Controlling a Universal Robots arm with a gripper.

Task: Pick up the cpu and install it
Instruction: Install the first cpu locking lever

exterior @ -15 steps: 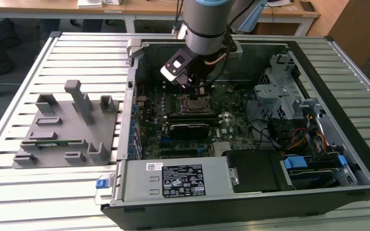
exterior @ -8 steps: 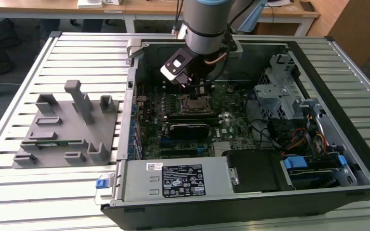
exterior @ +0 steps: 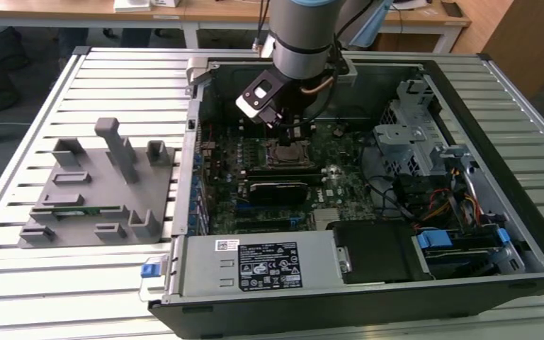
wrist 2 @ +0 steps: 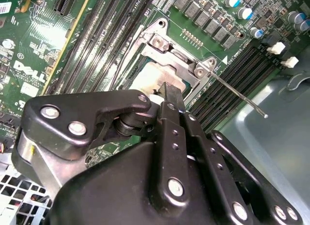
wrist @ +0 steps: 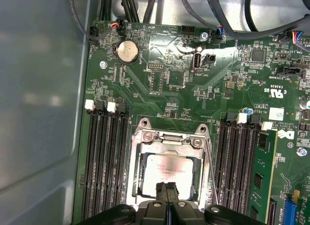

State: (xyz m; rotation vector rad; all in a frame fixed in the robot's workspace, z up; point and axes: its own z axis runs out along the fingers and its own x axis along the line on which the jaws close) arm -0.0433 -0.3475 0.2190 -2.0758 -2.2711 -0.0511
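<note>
The cpu [wrist: 164,168] lies seated in the socket [wrist: 145,136] directly beneath the jaws, which are pressed together and empty; the retention lever [wrist 2: 240,96] looks unlatched.

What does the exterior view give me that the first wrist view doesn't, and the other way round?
Exterior view: the grey fixture beside the case, on the exterior view's left, and the power supply. First wrist view: the cpu lying flat in its socket frame, the coin cell, and the shut fingertips over the cpu's edge. Both: the gripper above the socket, and the motherboard.
</note>
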